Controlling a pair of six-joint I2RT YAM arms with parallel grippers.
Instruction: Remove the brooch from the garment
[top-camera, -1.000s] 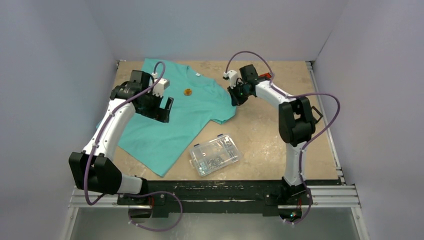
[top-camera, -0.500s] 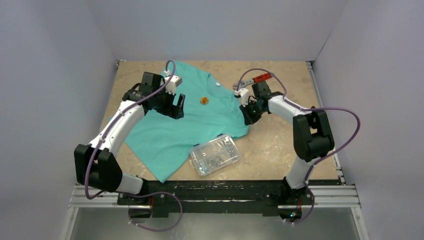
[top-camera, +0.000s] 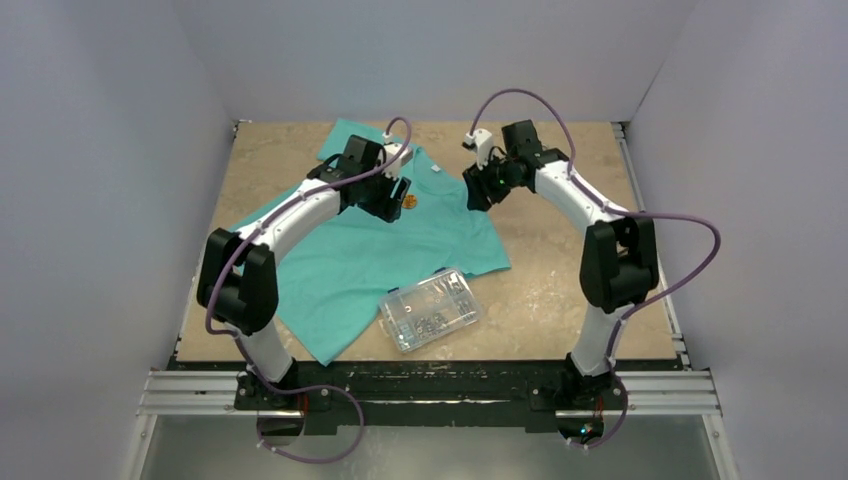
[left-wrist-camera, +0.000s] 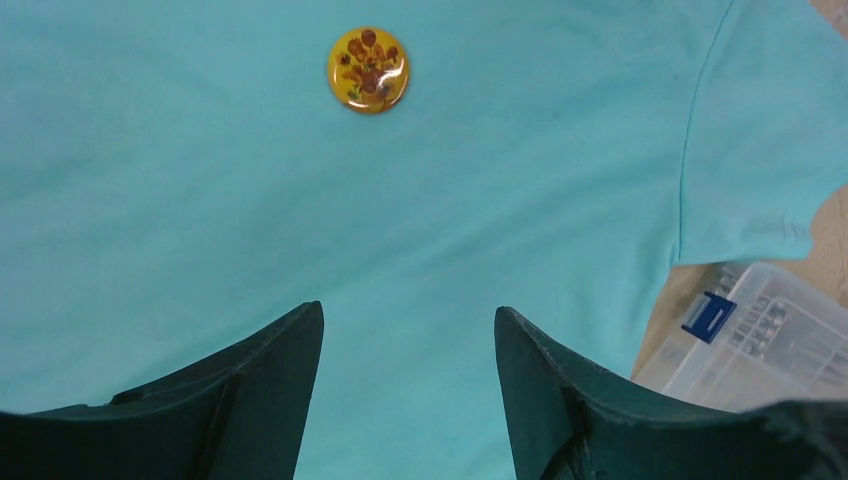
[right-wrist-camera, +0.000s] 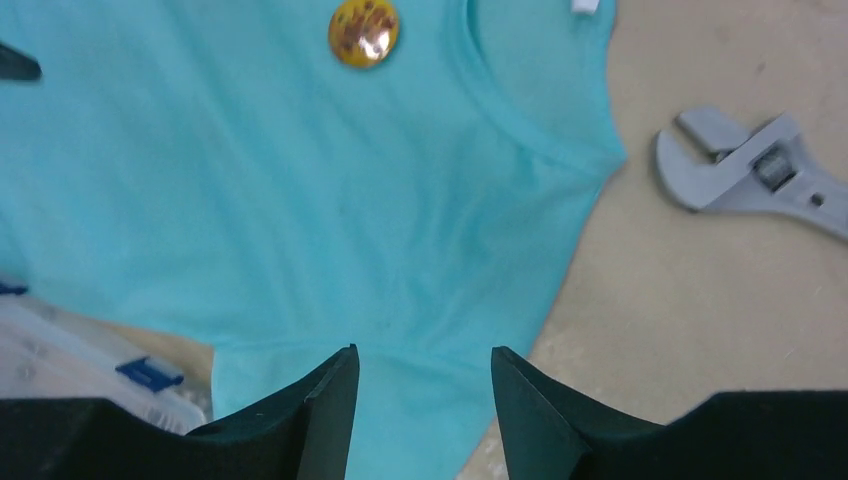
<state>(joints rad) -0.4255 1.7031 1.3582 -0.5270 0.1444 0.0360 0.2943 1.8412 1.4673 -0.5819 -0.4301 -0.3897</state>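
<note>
The teal garment (top-camera: 340, 265) lies spread over the table's middle and left. The small round orange-yellow brooch (left-wrist-camera: 367, 69) with a flower print is pinned on its chest, below the collar (right-wrist-camera: 520, 130). My left gripper (left-wrist-camera: 409, 310) hovers open over plain fabric, with the brooch ahead of its fingertips and nothing between the fingers. In the top view the left gripper (top-camera: 392, 195) sits just left of the brooch (top-camera: 411, 203). My right gripper (right-wrist-camera: 423, 350) is open and empty above the garment's (right-wrist-camera: 300, 200) sleeve edge, and the brooch (right-wrist-camera: 363, 31) lies well ahead of it.
A clear plastic parts box (top-camera: 430, 310) with blue latches rests at the shirt's lower right, also visible in the left wrist view as the box (left-wrist-camera: 760, 330). A grey adjustable wrench (right-wrist-camera: 750, 175) lies on the bare tabletop (right-wrist-camera: 700, 320) right of the collar.
The shirt slid to the right with the right gripper shut on its sleeve. That gripper has now opened and let go. The left arm swung right toward the brooch, its jaws narrowing.
</note>
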